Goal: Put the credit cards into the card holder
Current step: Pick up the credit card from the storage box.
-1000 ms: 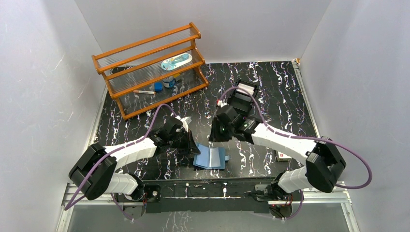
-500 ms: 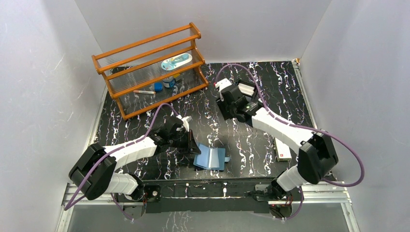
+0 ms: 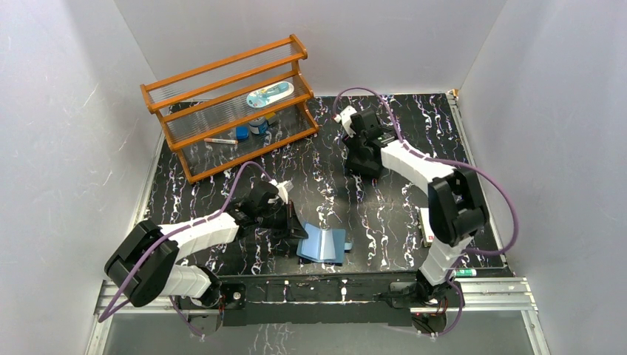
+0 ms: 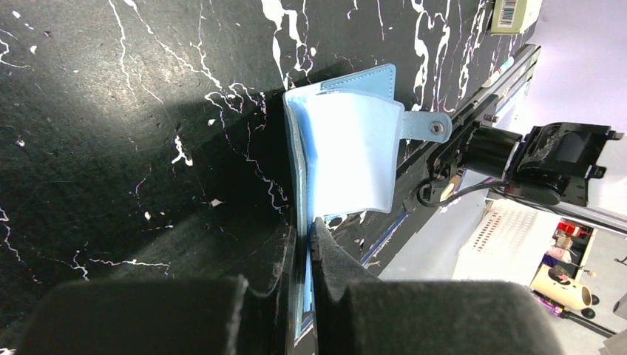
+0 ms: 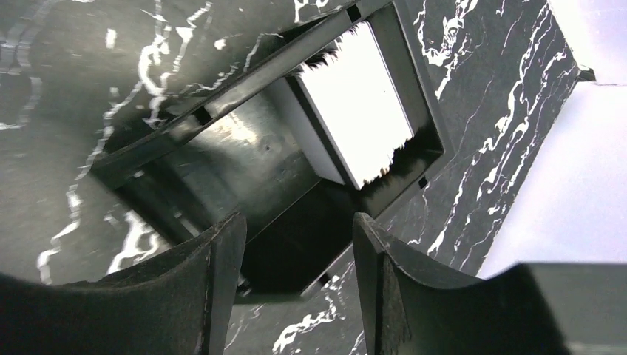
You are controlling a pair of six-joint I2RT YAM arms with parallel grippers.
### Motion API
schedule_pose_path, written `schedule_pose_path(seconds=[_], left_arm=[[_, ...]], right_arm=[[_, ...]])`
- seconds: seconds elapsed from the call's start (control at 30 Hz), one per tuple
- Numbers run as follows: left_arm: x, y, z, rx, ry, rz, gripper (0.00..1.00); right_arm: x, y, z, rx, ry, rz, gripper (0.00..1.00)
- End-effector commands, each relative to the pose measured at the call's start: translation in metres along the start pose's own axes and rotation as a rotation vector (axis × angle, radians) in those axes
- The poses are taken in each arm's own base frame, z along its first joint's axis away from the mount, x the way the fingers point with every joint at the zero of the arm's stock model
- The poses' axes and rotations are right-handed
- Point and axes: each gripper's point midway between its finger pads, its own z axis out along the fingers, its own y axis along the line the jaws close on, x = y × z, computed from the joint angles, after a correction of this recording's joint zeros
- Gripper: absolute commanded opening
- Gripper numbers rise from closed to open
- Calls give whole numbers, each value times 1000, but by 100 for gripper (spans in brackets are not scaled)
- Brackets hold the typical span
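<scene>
The blue card holder lies open near the front edge; in the left wrist view its light blue inside and snap tab show. My left gripper is shut on the holder's left flap. My right gripper is open and empty, hovering over the black tray at the back. A pale credit card lies inside that tray, beyond the fingertips. No orange-gold card is in view.
An orange wooden rack with small items stands at the back left. A small pale box lies at the right, near the right arm's base. White walls enclose the black marbled table.
My right arm has swung from beside the card holder to the back, over the black tray. My left gripper keeps its hold on the holder's flap.
</scene>
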Motion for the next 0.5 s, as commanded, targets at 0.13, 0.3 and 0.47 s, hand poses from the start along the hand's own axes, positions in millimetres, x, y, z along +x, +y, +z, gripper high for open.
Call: schedule_pose_path(seconds=[0.13,0.3,0.47], left_arm=[[1,-8,-8,43,-10,15,0],[1,-9,-9,41,-8,16,0],[0,-8,-8,33,-7,22,0]], right_arm=[[-3,-44,33,97,40,-120,62],[-2,-41,48,81,43,-156,62],[5,-43,65,117,91,-196,60]])
